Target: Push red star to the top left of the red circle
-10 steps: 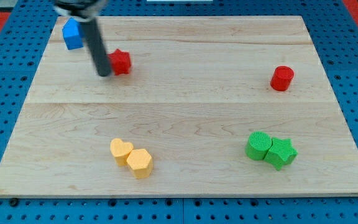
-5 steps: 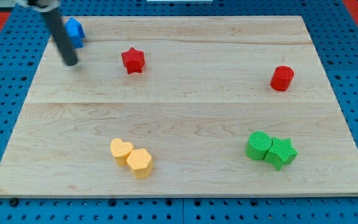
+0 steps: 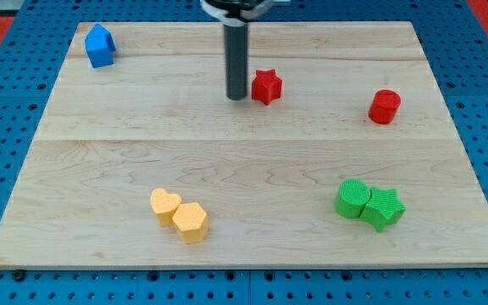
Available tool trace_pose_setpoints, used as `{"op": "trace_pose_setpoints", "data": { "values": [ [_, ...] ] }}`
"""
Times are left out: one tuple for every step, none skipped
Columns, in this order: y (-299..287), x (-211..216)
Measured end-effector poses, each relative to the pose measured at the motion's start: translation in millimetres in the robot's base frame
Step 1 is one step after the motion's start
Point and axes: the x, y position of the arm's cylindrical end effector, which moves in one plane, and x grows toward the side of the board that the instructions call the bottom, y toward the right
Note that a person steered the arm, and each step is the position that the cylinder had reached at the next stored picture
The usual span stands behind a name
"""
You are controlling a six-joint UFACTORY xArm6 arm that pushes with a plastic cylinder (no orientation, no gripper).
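Observation:
The red star (image 3: pixel 267 86) lies on the wooden board (image 3: pixel 244 161) in the upper middle. The red circle (image 3: pixel 385 107), a short cylinder, stands far to its right and slightly lower. My tip (image 3: pixel 237 97) rests on the board just left of the red star, close to it or touching its left side. The dark rod rises straight up from there to the view's top edge.
A blue block (image 3: pixel 100 46) sits at the board's top left corner. A yellow heart (image 3: pixel 164 204) and a yellow hexagon (image 3: pixel 191 222) touch each other at the bottom left. A green circle (image 3: pixel 352 198) and a green star (image 3: pixel 383 207) touch at the bottom right.
The red star has slid well to the right, toward the red circle. My tip swung left near the blue block, then came back right and now stands against the star's left side.

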Motion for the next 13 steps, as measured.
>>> {"op": "trace_pose_setpoints", "data": {
  "values": [
    [6.7, -18.7],
    [9.8, -2.7],
    [52.1, -13.6],
    [114.2, -18.4],
    [138.1, -9.5],
    [145.7, 7.3],
    [148.3, 31.5],
    [148.6, 35.5],
    [150.8, 21.6],
    [157.9, 21.1],
    [178.0, 20.5],
    [178.0, 20.5],
    [134.6, -3.6]
  ]
}}
